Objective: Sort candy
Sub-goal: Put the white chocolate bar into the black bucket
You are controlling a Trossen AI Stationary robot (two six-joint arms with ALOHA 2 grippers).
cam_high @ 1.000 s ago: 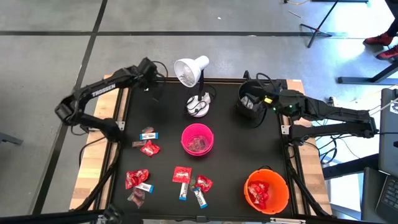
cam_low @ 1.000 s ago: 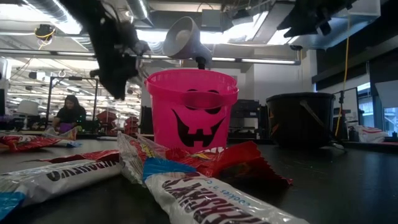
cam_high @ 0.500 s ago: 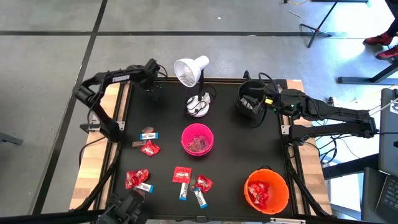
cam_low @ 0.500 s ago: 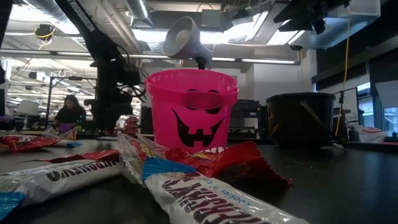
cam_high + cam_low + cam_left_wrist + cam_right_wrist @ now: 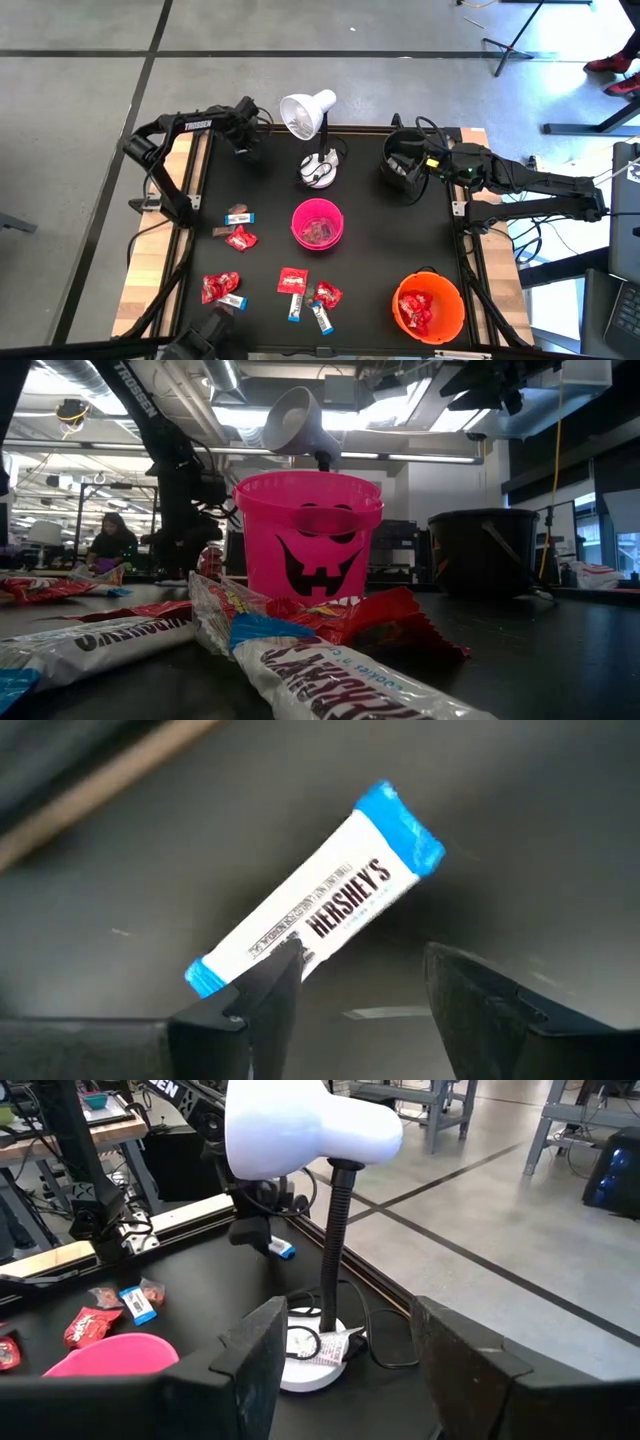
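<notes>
The slim white-and-blue wrapped candy bar [image 5: 315, 910] lies diagonally just ahead of the left gripper [image 5: 360, 995], whose 2 fingers [image 5: 265, 1005] stand spread, pinching nothing; the right gripper [image 5: 345, 1350], also spread, waits farther off.

Contents of the black bucket [image 5: 402, 166], hidden behind its rim.

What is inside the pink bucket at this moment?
From above, the pink bucket holds a few dark brown candies on its floor. The low view shows only its outer wall, so the contents are hidden there, and anything beneath those pieces cannot be seen.
</notes>
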